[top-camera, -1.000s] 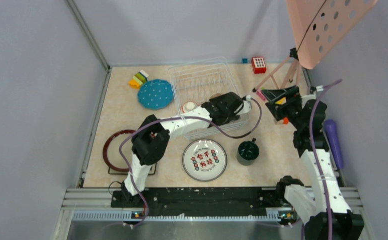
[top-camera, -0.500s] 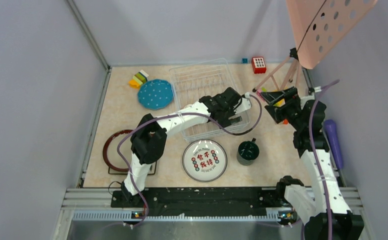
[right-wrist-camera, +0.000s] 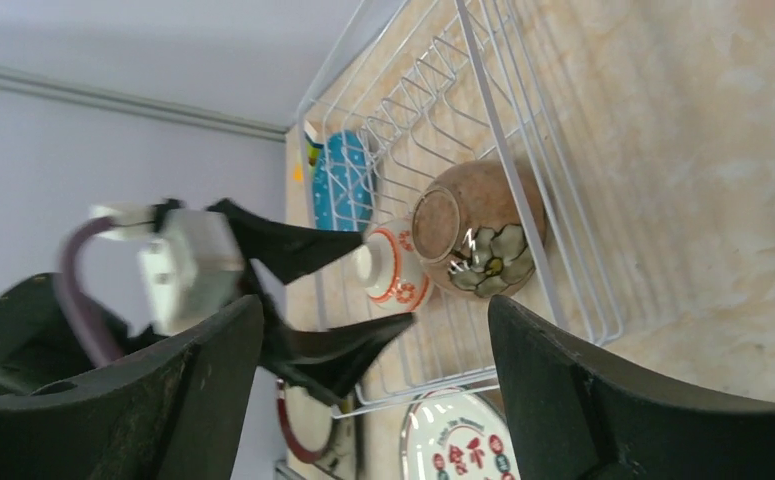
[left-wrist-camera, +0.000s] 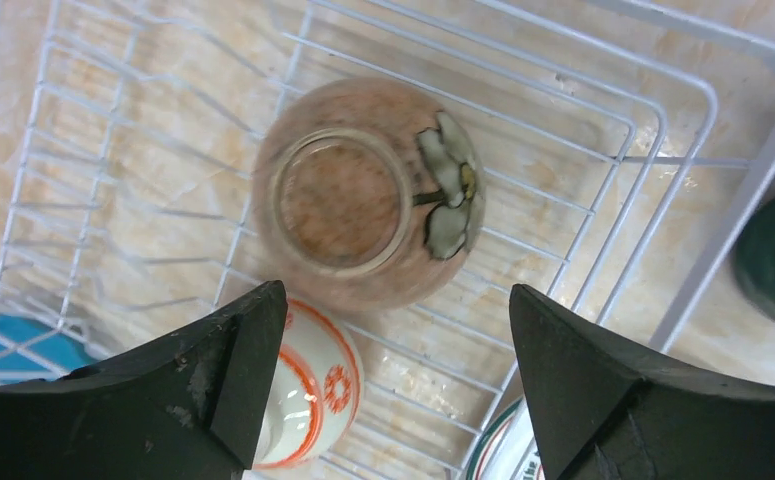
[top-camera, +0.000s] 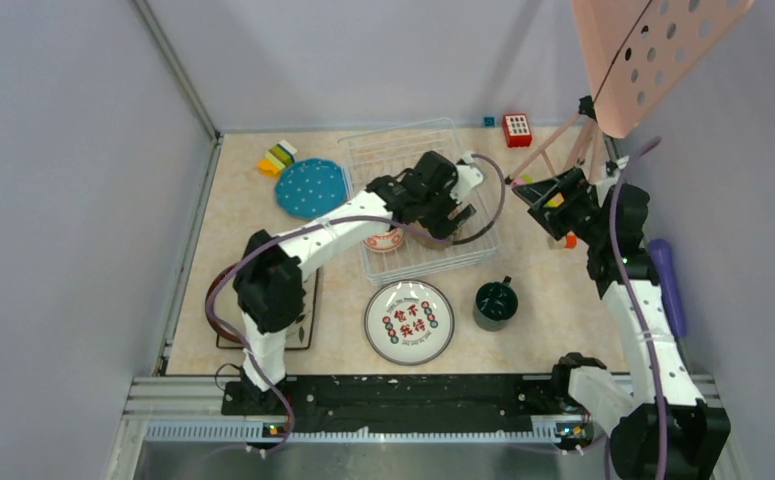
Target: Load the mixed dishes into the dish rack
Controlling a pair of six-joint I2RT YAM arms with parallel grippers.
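The white wire dish rack [top-camera: 403, 160] holds two bowls. In the left wrist view a brown bowl [left-wrist-camera: 368, 205] with a painted flower lies foot-up. Against it leans the orange-white bowl [left-wrist-camera: 308, 395] [top-camera: 383, 240]. My left gripper [left-wrist-camera: 395, 295] [top-camera: 455, 208] hangs open above them, holding nothing. My right gripper [right-wrist-camera: 373, 305] [top-camera: 538, 195] stands open and empty just right of the rack. The grey-rimmed plate with red characters [top-camera: 409, 320] and the dark green mug [top-camera: 495, 303] sit in front of the rack. The blue dotted plate [top-camera: 310, 188] lies to the rack's left.
A dark red-rimmed round dish [top-camera: 221, 300] lies at the near left, partly under the left arm. Coloured toy blocks [top-camera: 277, 157] and a red block [top-camera: 517, 129] sit at the back. The pink board's tripod [top-camera: 573, 140] stands by the right gripper. A purple thing [top-camera: 666, 280] lies at the right edge.
My left gripper has risen a little and turned, still above the rack. My right gripper has barely moved.
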